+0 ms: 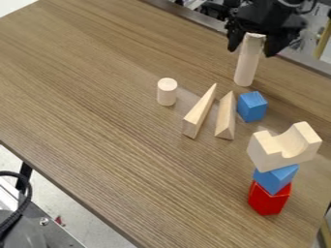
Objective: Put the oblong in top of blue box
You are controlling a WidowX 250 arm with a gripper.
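Note:
My gripper (252,49) hangs at the upper right, open, with a finger on either side of the upper part of the long pale wooden cylinder (247,65). That oblong stands upright, leaning very slightly to the right in the view. Just below it to the right, a blue box (252,106) sits on the table with its top bare. A second blue block (276,178) lies between a red block (268,199) and a notched wooden arch piece (283,146) in a stack at the lower right.
On the wooden table (103,97), a short cylinder (167,92) stands near the middle. Two wooden wedges, a longer one (199,112) and a shorter one (225,116), sit between it and the blue box. The table's front edge runs diagonally across the lower left.

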